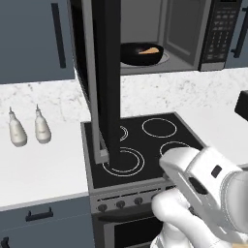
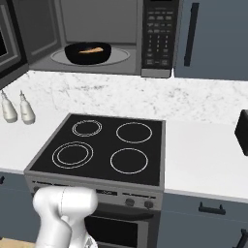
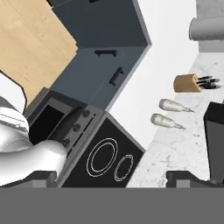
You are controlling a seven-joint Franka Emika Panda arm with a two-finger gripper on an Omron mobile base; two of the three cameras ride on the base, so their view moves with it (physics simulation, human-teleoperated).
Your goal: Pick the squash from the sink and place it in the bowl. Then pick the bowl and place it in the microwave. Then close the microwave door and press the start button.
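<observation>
Black and round, the bowl point(image 2: 88, 53) sits inside the microwave point(image 2: 97, 36) with the squash point(image 2: 90, 49) lying in it. You can see the squash point(image 1: 150, 50) from the left side too, orange in the bowl point(image 1: 141, 54).

Look at the door point(image 1: 102, 77). It hangs wide open and sticks out over the stove point(image 2: 104, 150), so from the left it blocks part of the microwave point(image 1: 184, 34). Below it, the stove point(image 1: 140, 145) has four white rings on black glass. Two white bottles point(image 2: 15, 108) stand side by side on the counter point(image 2: 203, 160), left of the stove. You see the same bottles point(image 1: 29, 128) from the left. A dark thing point(image 2: 242, 131) is cut off at the right edge.

From the hand, you look down at the stove point(image 3: 109, 157), the bottles point(image 3: 171, 113) and a tan knife block point(image 3: 189, 83). The gripper point(image 3: 111, 179) has its jaws far apart, holding nothing; just the two dark tips peek up.

The button panel point(image 2: 158, 34) has small marks, too blurry to read. The sink cannot be made out.
</observation>
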